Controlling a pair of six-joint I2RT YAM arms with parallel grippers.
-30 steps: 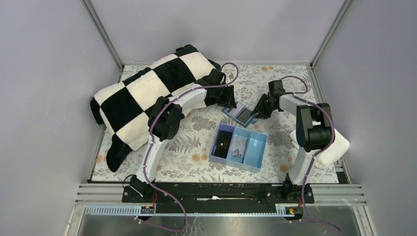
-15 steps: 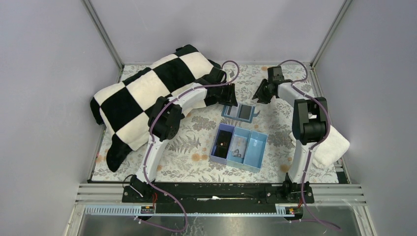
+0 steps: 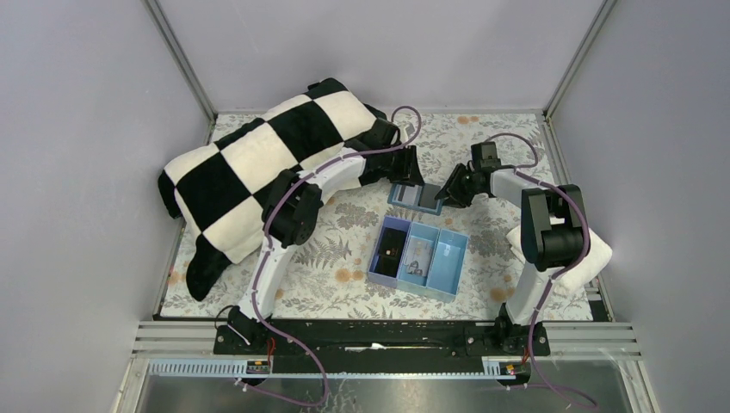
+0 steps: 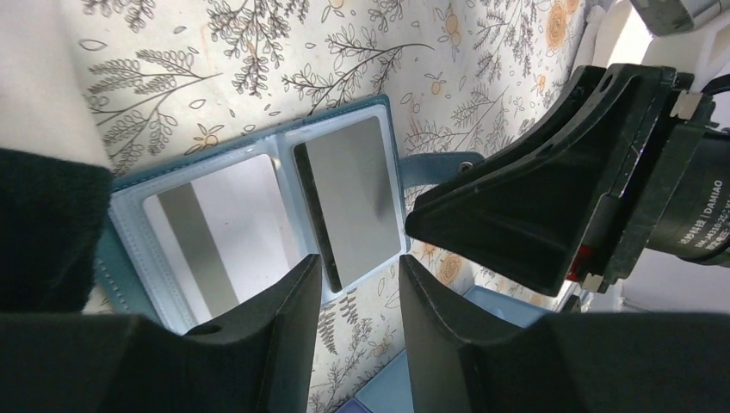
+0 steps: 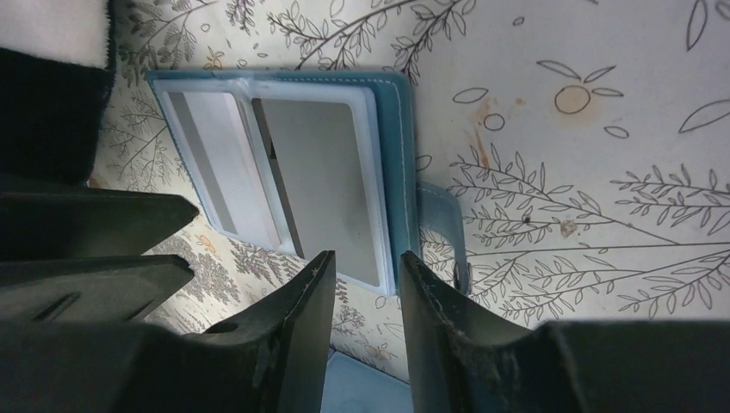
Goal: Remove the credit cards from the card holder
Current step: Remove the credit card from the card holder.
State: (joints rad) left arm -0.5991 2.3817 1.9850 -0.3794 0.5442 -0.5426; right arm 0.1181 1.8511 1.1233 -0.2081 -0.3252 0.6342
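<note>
The blue card holder (image 3: 416, 196) lies open and flat on the floral cloth, beyond the tray. Each panel holds one of the credit cards: a pale one with a dark stripe (image 4: 211, 237) in one pocket and a plain grey one (image 4: 353, 194) in the other. In the right wrist view they show as the striped card (image 5: 213, 159) and the grey card (image 5: 323, 189), inside the holder's teal rim (image 5: 396, 155). My left gripper (image 3: 406, 172) hovers open at the holder's far-left side, nothing between its fingers (image 4: 275, 344). My right gripper (image 3: 449, 191) stands open at the holder's right edge, beside the strap (image 5: 439, 215).
A light-blue three-compartment tray (image 3: 449, 258) sits just in front of the holder, with small items in its left and middle bins. A black-and-white checked blanket (image 3: 258, 163) fills the back left. A white folded towel (image 3: 578, 254) lies at the right edge.
The right gripper swung away to the back right, then came back to the holder's right edge. The holder, tilted a second ago, now lies square and flat. The left gripper barely moved.
</note>
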